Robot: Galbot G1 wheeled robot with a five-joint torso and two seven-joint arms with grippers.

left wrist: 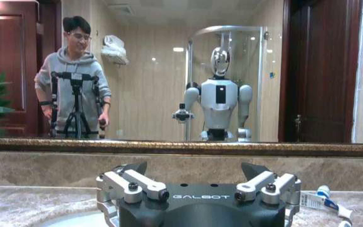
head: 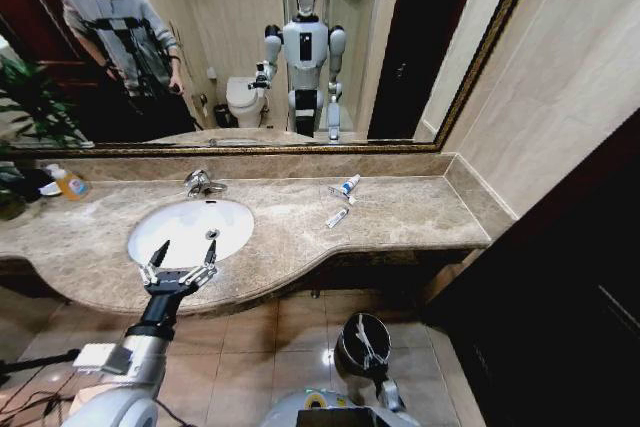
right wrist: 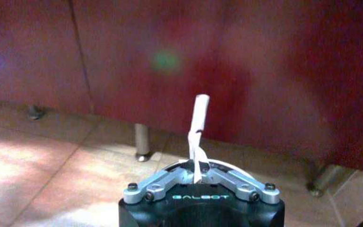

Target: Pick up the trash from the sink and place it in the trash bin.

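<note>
The right gripper [right wrist: 197, 182] has its fingers clenched on a thin white packet [right wrist: 198, 127], poised over the trash bin [head: 362, 339] for dropping. The left gripper [head: 180, 265] hovers with fingers spread above the sink [head: 190, 229]; blue-capped tubes [head: 343, 201] lie on the tabletop [head: 400, 212], well beyond those fingers.

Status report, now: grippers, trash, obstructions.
Left gripper open, over sink front rim. Right gripper shut on white strip, low by trash bin. Two tubes on counter. Nothing blocking.

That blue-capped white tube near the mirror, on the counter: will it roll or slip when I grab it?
The blue-capped tube looks small and thin, so probably light and easily nudged. Its round cap suggests it may roll sideways on the polished marble counter. The left gripper, open by the sink, should straddle it.
</note>
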